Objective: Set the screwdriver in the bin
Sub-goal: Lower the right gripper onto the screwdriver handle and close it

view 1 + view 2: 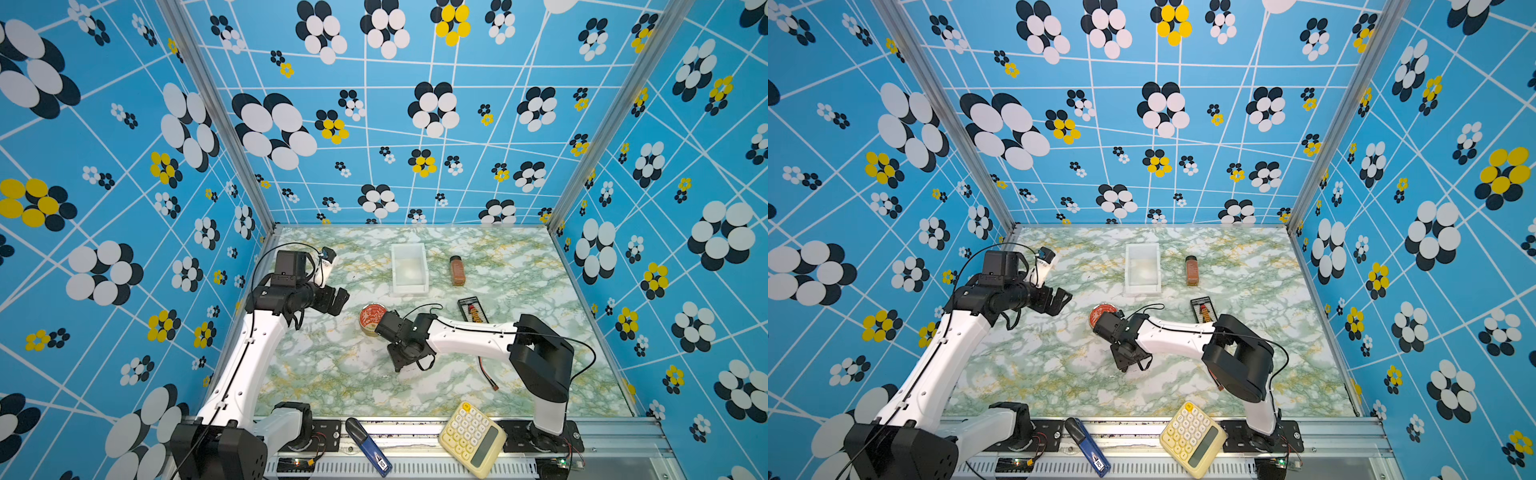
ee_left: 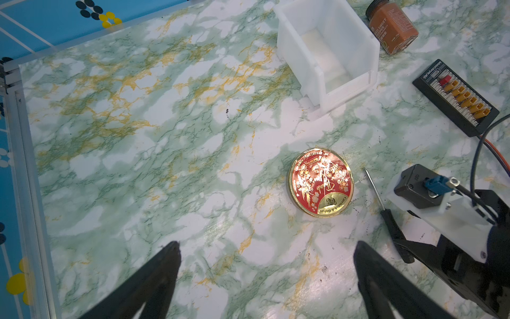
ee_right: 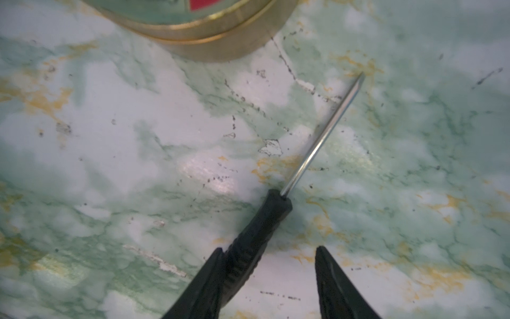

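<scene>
**Two Jaws Set Astride a Screwdriver Handle**

Two black fingers of the right gripper [image 3: 269, 262] are seen lowered to the marbled tabletop [image 2: 165, 138], with the black handle of the screwdriver [image 3: 259, 234] lying between them. One finger is pressed against the handle while a clear gap is left at the other, so the jaws are parted and nothing is clamped yet. The thin steel shaft is pointed ahead of the fingertips, its tip just clear of the red-and-gold round tin [image 2: 321, 182] that lies beyond and to one side. The white bin [image 1: 409, 269] is shown well beyond the tin, empty. The left gripper [image 2: 266, 248] is held wide open above bare tabletop, carrying nothing. The grasp is judged to be the step in hand; a full closing on the handle is called for next, then a lift clear of the tin and a carry to the bin.
</scene>
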Controlling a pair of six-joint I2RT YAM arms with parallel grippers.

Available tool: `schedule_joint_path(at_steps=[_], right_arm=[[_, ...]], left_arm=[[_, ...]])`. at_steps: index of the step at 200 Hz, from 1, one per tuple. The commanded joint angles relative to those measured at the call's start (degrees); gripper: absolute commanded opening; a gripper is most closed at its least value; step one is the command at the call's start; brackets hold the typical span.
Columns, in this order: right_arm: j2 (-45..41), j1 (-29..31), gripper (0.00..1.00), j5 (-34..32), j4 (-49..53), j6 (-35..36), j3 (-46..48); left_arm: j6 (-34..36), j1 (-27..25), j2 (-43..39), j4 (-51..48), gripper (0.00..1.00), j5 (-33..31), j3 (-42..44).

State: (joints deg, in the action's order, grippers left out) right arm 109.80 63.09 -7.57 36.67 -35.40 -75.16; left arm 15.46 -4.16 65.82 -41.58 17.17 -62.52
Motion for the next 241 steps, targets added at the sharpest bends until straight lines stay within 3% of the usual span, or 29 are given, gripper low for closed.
schedule_joint_path(at_steps=[1,80,167,241], right_arm=[[-0.8,-0.07,0.54,-2.12,2.56,-0.81,0.95],[-0.03,-0.08,0.52,0.07,1.21,-0.78,0.2],[1.72,-0.07,0.48,1.86,0.51,-1.38,-0.26],[2.85,0.0,0.48,2.64,-0.34,-1.7,-0.23]], left_arm=[[-1.23,-0.51,-0.48,1.01,0.99,0.4,0.22],[-1.58,-0.49,-0.47,0.96,0.99,0.93,0.19],[0.44,-1.35,-0.49,-2.97,0.99,6.8,-0.86],[0.8,-2.83,-1.57,-3.51,0.99,6.21,-0.23]])
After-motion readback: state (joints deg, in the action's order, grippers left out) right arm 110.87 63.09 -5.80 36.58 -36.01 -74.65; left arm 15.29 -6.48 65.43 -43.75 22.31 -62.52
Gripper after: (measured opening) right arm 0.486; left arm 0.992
